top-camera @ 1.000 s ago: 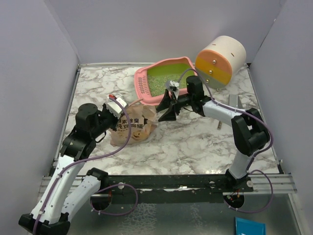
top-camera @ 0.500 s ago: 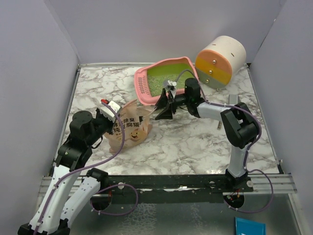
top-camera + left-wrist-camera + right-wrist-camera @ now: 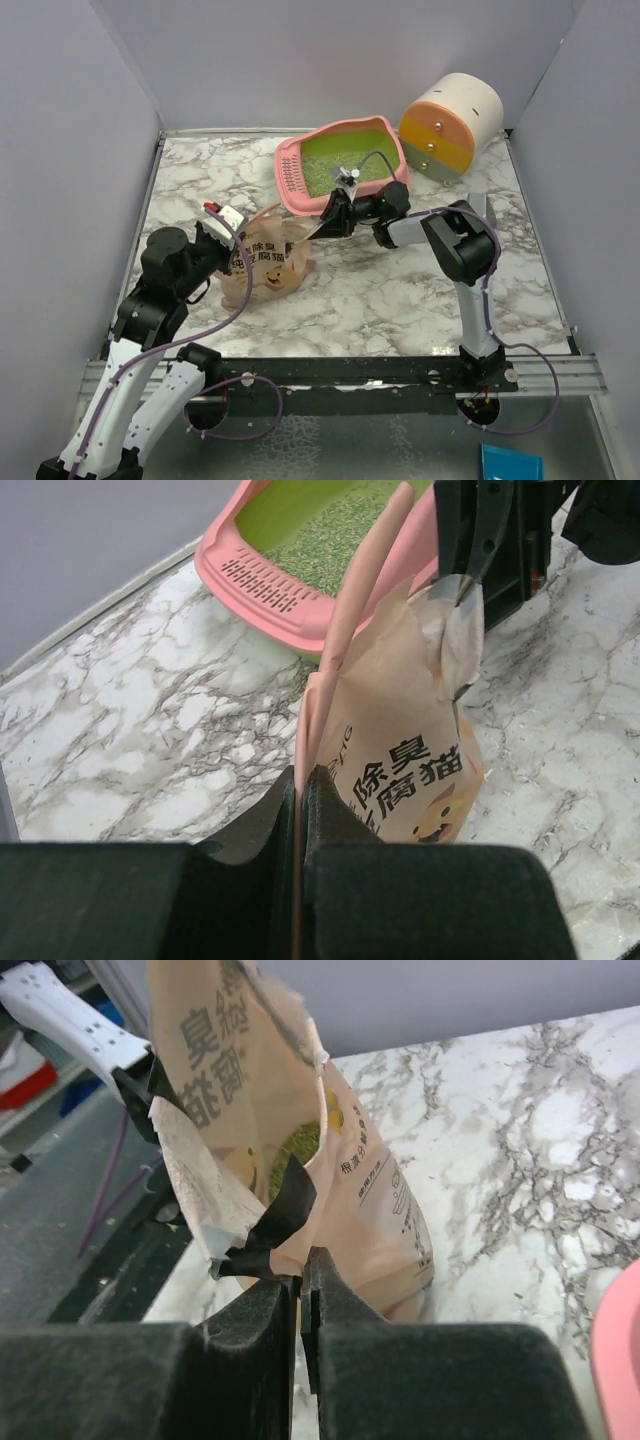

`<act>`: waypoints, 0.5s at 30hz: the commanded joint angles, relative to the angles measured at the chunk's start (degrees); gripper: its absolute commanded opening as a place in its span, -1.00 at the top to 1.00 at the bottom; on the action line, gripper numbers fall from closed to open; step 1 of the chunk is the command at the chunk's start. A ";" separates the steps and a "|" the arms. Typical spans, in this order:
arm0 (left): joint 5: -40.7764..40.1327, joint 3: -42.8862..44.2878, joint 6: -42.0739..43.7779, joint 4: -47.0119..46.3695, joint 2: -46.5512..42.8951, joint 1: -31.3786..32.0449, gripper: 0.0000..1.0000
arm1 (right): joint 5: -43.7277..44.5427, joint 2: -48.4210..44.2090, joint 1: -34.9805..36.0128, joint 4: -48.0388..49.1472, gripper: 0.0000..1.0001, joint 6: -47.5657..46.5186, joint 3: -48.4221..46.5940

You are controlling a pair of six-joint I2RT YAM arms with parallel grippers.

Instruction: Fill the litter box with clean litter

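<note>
Tan pouch (image 3: 268, 262) stands on table (image 3: 400, 290), 9 o'clock of centre. Left jaws pinch tight on its pink edge strip (image 3: 352, 630). Right jaws nearly together, clamped on black tape tab (image 3: 282, 1215) at pouch's torn top. Litter box (image 3: 292, 178) at table's 12 o'clock, greenish litter (image 3: 340, 165) inside.

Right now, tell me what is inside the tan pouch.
Through the open mouth of the pouch, greenish litter granules show. How far down they reach cannot be seen, because the pouch walls cover the rest.
</note>
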State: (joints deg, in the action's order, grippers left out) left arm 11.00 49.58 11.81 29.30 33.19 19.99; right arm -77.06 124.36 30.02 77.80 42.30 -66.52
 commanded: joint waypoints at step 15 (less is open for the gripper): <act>8.51 7.10 2.67 -25.87 18.59 -0.06 1.00 | 19.48 -41.45 -8.45 -56.90 0.98 -28.03 15.13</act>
State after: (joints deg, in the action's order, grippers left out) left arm 15.07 53.56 13.43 17.21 48.84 20.01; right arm -64.90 88.38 22.20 35.09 22.52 -53.74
